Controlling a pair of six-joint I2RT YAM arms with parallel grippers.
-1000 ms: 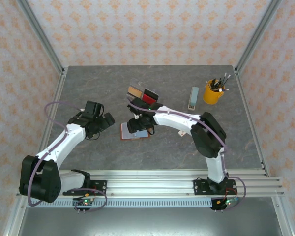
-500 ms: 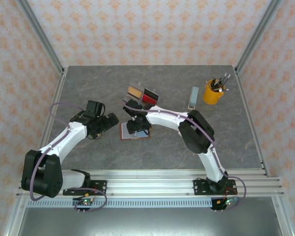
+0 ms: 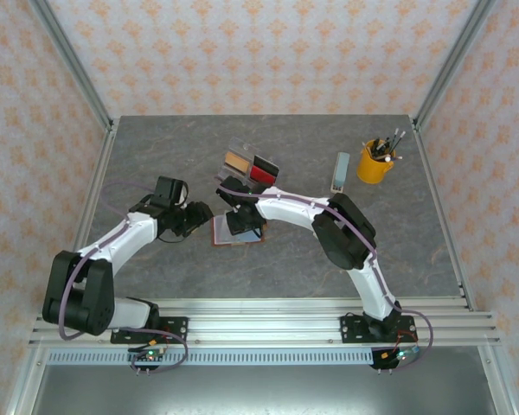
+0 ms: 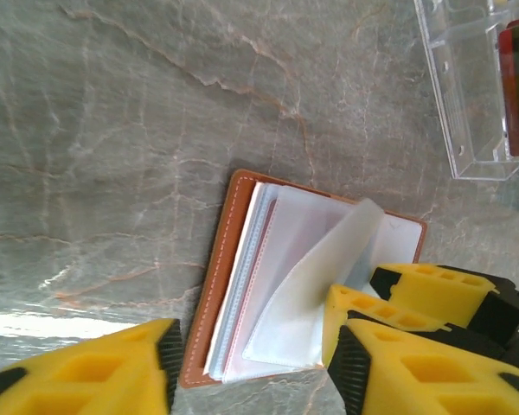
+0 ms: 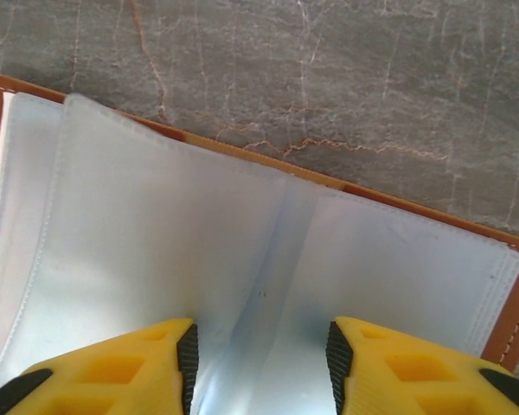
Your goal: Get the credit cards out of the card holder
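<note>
The card holder lies open on the grey table, brown leather outside and translucent sleeves inside. One sleeve leaf stands lifted. My left gripper is open and hovers just left of the holder. My right gripper is open and hangs low over the fold between the sleeves; its yellow fingers reach in beside the lifted leaf. Credit cards, one tan, the others red and black, sit in a clear tray. Whether the sleeves hold any I cannot tell.
The clear acrylic tray stands just behind the holder. Further right are a grey-green block and a yellow cup of pens. Metal posts frame the table's sides.
My left gripper has moved right up to the holder and its jaws have narrowed. My right gripper came down over the holder's middle and narrowed a little.
</note>
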